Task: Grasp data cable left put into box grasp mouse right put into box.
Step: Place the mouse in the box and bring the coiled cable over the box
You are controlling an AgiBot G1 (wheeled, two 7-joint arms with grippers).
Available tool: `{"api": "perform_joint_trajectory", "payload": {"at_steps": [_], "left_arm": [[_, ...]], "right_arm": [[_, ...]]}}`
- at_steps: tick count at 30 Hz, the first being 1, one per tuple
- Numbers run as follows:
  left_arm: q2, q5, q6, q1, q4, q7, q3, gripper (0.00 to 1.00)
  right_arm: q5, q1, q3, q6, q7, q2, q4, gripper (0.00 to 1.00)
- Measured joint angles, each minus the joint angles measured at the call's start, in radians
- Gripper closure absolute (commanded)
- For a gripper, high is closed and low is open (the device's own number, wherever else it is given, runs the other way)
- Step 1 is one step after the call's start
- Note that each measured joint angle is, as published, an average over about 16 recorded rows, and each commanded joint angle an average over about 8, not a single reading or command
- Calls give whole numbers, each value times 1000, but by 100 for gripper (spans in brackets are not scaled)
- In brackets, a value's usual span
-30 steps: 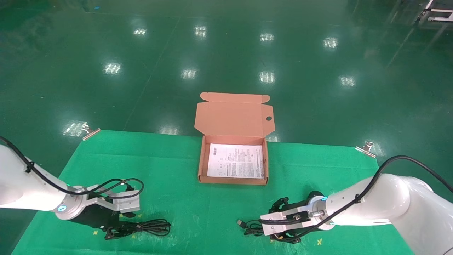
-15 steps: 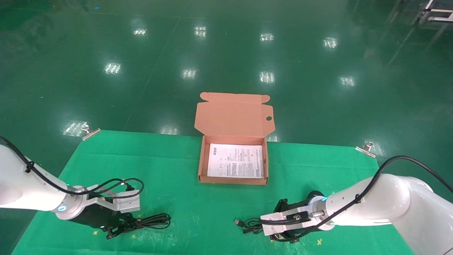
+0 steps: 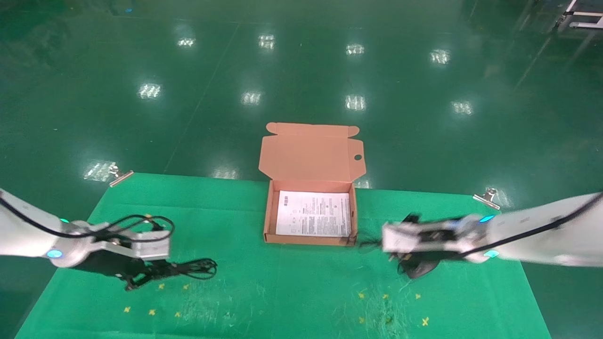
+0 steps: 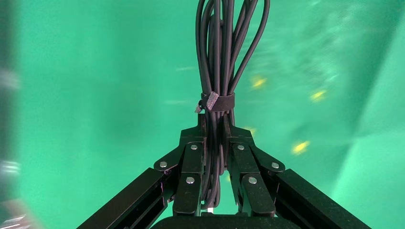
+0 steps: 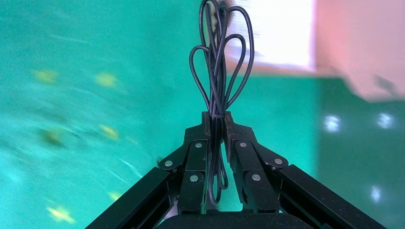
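The table (image 3: 282,301) has a green cloth over it with little yellow marks scattered along the near side, and a metal clip (image 3: 120,176) pins the cloth at the far left corner, another clip (image 3: 488,197) at the far right one.

The box (image 3: 268,214) sits at the middle of the table's far side, lid flipped open and leaning away from the robot, with a white printed sheet (image 3: 314,213) lying flat in the bottom. Nothing else shows inside it.

Left pincer (image 4: 218,148) is out over the left part of the table, well apart from the box. Its fingers (image 4: 191,162) are squeezed tight on the data cable (image 4: 220,71), gripping the bundle just below the tie, and the loops stick out past the fingertips toward the middle of the table.

Right pincer (image 5: 216,131) is just to the right of the box's near right corner. It's clamped on the looped cord (image 5: 219,76) of the mouse, right where a thin tie binds the loops. In the head view a dark rounded shape, which looks like the mouse (image 3: 420,268), hangs under that pincer on its near side, though it's too smeared to make out details. The cord loops point toward the box.
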Motion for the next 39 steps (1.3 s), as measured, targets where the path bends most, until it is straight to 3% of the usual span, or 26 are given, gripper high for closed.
{"api": "perform_joint_trajectory", "payload": {"at_steps": [7,13,20,27,33,39], "left_arm": [[-104,-4,-52,-39,-234,-26,-35,100],[-143,11,-139,-76,-407,-151,-72,100],[-115,50,-241,-130,-499,-304,-103,100],[-82,77,-303,-176,-520,-365,-120,100],[-79,86,-328,-193,-532,-367,-129,100],[-92,94,-324,-188,-546,-365,-126,100]], "right_arm": [[12,100,73,68,95,78,84,100],[31,197,126,157,113,35,85,100],[97,308,178,251,9,-122,-35,100],[180,400,223,301,-151,-265,-199,100],[232,445,246,307,-243,-322,-283,100],[254,448,245,301,-262,-329,-303,100]]}}
